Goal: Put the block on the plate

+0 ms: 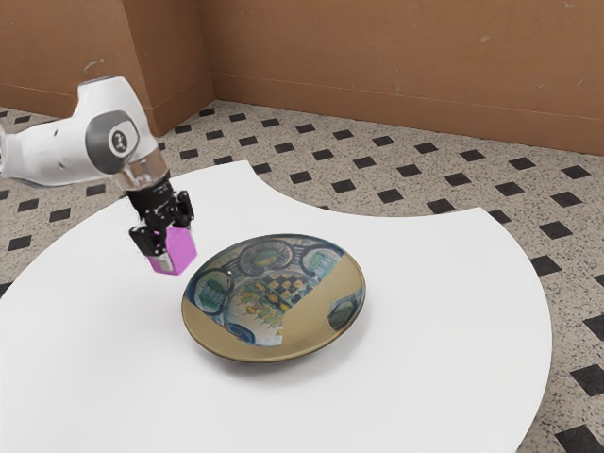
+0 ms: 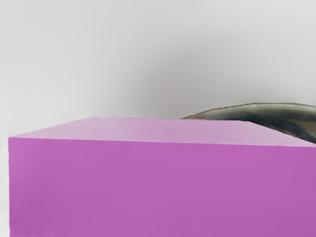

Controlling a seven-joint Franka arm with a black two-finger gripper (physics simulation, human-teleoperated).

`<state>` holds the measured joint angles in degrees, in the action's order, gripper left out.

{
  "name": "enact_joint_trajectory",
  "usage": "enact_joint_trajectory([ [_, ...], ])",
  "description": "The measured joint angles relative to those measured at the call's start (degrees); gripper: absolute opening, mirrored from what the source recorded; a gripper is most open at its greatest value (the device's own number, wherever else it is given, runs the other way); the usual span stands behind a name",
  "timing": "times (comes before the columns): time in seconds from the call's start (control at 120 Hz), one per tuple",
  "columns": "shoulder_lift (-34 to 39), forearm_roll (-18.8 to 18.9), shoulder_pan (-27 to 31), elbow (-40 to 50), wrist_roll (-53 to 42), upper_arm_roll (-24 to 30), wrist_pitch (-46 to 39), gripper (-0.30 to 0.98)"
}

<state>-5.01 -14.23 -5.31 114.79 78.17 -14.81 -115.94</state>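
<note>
Lighting log: bright, diffuse.
Exterior view: table [image 1: 444, 359] is reading near-white; plate [image 1: 316, 321] is casting a soft shadow around its near edge. Wrist view: faint grey shading is spreading beyond the block [image 2: 158, 192].

Plate [image 1: 307, 319] on table [image 1: 434, 377] | block [image 1: 182, 249] at exterior view's left of plate

A large pink-purple block [image 2: 163, 190], with part of a dark, brown-rimmed plate [image 2: 266, 116] beyond.
</note>
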Motion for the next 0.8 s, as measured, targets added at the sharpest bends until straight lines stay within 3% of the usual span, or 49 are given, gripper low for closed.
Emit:
enact_joint_trajectory([
  [0.308,6.29,0.09,-2.79,5.55,0.16,2.36,1.8,0.43],
  [0.592,-2.95,-0.12,-0.23,-2.73,0.16,2.12,-0.82,0.43],
  [0.8,-3.25,-0.85,0.4,-3.39,0.05,3.94,-1.63,0.43],
])
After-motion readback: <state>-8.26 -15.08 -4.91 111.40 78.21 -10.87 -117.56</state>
